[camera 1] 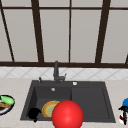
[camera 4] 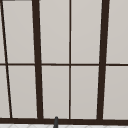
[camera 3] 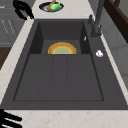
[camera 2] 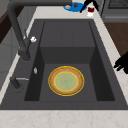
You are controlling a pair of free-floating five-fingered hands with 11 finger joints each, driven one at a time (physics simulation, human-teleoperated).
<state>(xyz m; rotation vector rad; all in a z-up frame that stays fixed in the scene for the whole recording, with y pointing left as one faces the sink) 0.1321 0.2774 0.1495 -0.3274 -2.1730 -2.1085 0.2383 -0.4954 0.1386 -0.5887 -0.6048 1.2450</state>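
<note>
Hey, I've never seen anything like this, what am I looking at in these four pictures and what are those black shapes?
This is a simulated kitchen. The black shapes are two floating robot hands. One camera faces the sink from the front, two look along it from each side, and one shows the window above. A yellow plate lies in the basin. The left robot hand hovers at the sink's front left edge, holding nothing. The right robot hand is beside a blue plate on the counter. A dish of food sits at the left. A red ball shows in front.
</note>
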